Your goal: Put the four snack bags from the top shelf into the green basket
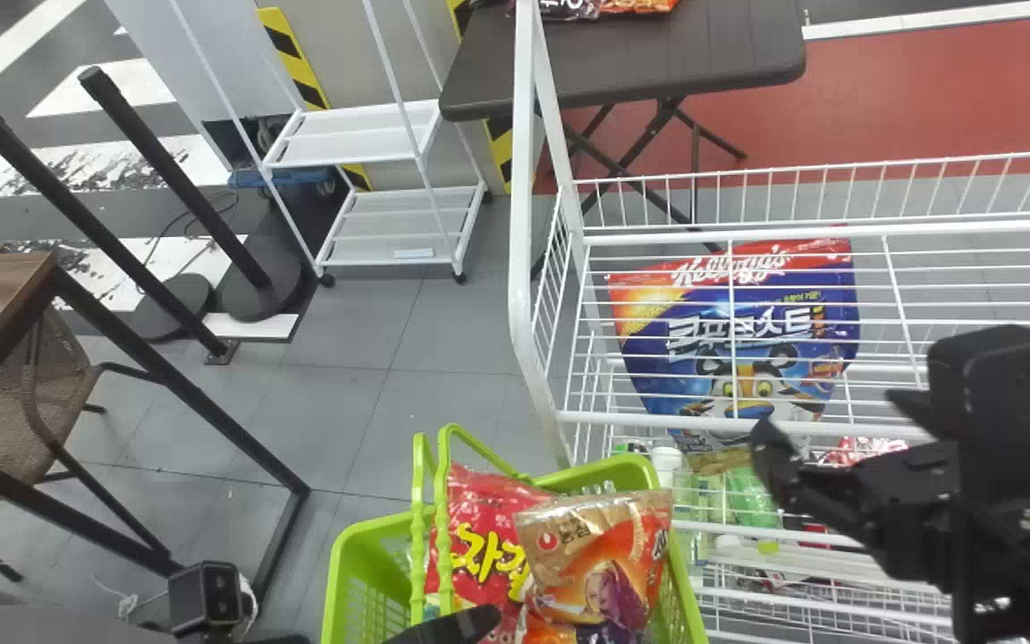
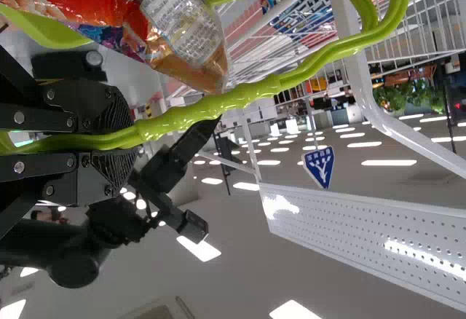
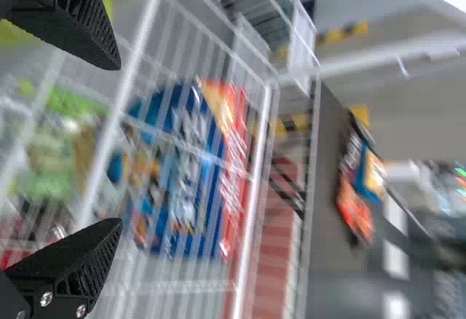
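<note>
A glossy red snack bag (image 1: 484, 514) with yellow lettering stands in the green basket (image 1: 369, 572), partly overlapped by a crinkled gold-and-orange bag (image 1: 594, 559). From my remote seat, both lie to the left of my right gripper (image 1: 826, 419), well apart from its widely spread fingers, and just beside my left gripper (image 1: 463, 624), clamped around the basket's handle (image 2: 240, 97). My left wrist view adds a hanging blue sign (image 2: 319, 166) and ceiling lights (image 2: 198, 248).
</note>
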### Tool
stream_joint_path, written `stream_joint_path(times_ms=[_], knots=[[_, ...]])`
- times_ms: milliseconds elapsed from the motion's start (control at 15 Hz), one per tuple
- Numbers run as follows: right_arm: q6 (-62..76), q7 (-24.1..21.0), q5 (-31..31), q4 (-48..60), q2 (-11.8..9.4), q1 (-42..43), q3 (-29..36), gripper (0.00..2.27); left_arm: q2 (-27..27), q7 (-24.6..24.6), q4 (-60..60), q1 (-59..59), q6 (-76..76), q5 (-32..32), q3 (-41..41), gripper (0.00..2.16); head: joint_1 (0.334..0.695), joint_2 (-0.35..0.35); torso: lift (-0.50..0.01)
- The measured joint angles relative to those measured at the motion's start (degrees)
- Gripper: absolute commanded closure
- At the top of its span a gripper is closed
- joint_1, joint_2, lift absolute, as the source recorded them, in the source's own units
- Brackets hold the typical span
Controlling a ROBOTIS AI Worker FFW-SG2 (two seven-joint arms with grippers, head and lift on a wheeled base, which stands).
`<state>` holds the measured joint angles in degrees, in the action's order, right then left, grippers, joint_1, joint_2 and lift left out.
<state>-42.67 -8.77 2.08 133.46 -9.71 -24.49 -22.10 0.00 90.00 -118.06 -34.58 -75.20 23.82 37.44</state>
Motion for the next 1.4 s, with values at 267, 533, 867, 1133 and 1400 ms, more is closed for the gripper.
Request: stream_joint_path(times_ms=[267,533,867,1133,1400], knots=[[26.4,0.0,-5.2,-7.9,0.0,-7.0,5.4,0.04,0.0,0.0,-0.1,0.0,0.0,0.0,0.1,2.15,0.695,0.222,-0.001],[43.7,5.0,-3.6,-14.0,2.0,-12.8,13.8,0.04,0.0,0.0,-0.1,-0.1,0.0,0.0,0.2,2.15,0.695,0.125,-0.001],[48.7,10.0,-1.8,-16.4,6.4,-16.6,19.7,0.04,0.0,0.0,-0.4,-0.7,0.0,-0.3,0.3,2.15,0.695,0.054,-0.001],[51.9,10.0,-1.7,-16.4,7.7,-17.6,19.8,0.04,0.0,0.0,-0.2,-1.1,0.0,0.0,0.5,2.15,0.695,0.056,-0.001],[52.2,10.0,-1.7,-15.5,7.9,-18.0,18.8,0.04,0.0,0.0,-0.2,-1.5,0.1,0.5,1.6,2.15,0.695,0.085,-0.001]])
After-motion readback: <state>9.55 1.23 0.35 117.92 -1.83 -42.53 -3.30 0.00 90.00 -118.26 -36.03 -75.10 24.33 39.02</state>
